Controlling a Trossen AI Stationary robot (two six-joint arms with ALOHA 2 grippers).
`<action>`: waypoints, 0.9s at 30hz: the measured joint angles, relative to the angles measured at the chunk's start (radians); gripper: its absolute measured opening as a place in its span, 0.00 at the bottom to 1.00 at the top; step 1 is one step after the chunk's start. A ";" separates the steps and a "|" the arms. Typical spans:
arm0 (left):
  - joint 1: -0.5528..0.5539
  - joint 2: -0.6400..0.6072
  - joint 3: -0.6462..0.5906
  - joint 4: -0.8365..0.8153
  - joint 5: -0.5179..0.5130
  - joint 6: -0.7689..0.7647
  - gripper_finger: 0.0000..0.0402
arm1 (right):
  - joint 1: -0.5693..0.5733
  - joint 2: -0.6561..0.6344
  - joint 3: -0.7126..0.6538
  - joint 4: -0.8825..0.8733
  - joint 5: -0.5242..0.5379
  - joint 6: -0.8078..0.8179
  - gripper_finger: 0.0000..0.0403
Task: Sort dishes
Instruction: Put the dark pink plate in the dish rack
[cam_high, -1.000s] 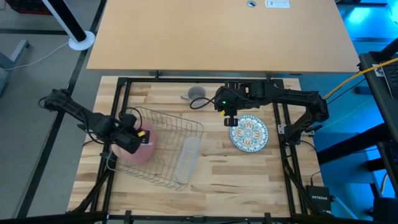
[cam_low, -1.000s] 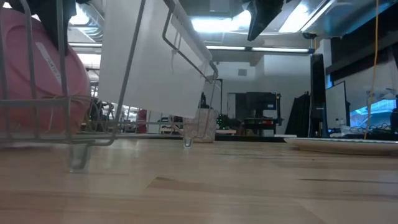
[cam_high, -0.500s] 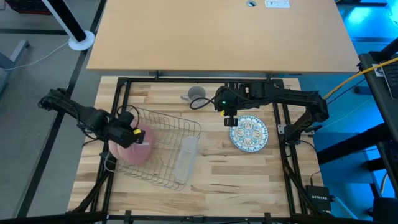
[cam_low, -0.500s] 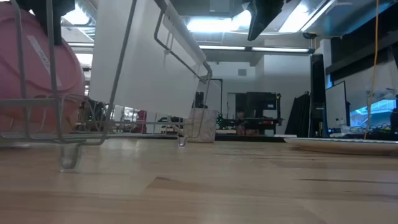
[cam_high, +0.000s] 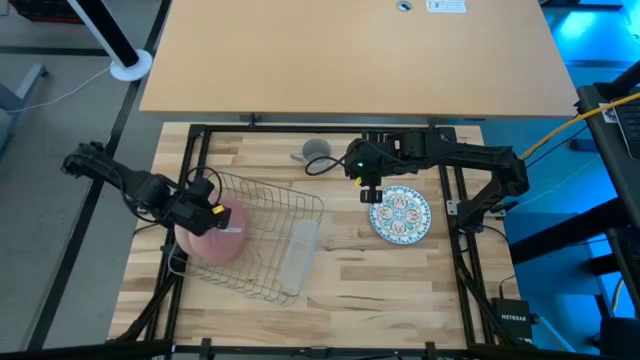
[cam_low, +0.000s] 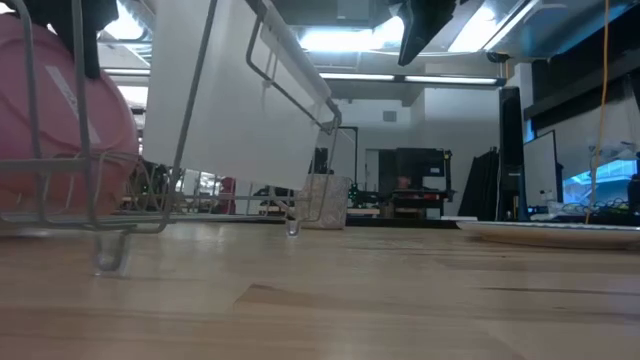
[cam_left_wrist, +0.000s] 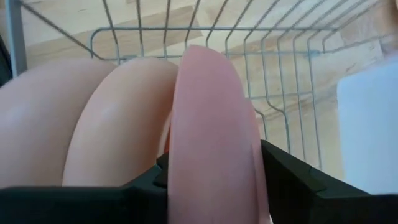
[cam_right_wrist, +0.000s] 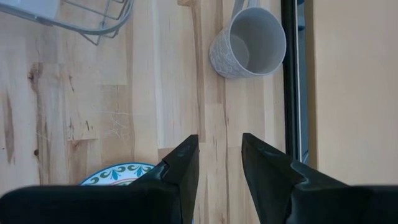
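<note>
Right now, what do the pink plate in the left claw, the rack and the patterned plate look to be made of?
Round salmon-pink plate gripped in the left claw: smooth matte plastic or glazed ceramic, soft even sheen; can't tell which. Grey wire dish rack: thin metal rods. Round green-blue patterned plate: probably glazed ceramic or melamine, printed pattern.

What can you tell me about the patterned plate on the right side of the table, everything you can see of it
The patterned plate is round and looks ceramic, its face up with a green-blue ornamental design on white and a darker scalloped band round the rim. It lies flat on the wooden table, right of the wire rack, apart from it. Nothing rests on it. The right gripper hangs above its edge nearest the mug, fingers apart and holding nothing; no contact with the plate shows.
</note>
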 joint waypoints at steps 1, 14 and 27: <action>0.000 -0.004 0.000 0.000 0.002 0.019 0.38 | 0.000 0.000 0.000 0.000 0.000 0.000 0.31; 0.000 -0.007 -0.048 0.004 0.074 0.170 0.42 | 0.000 0.000 0.000 0.000 0.000 0.000 0.31; 0.000 -0.015 -0.030 0.002 0.109 0.233 0.65 | 0.000 0.000 0.000 0.000 0.000 0.000 0.31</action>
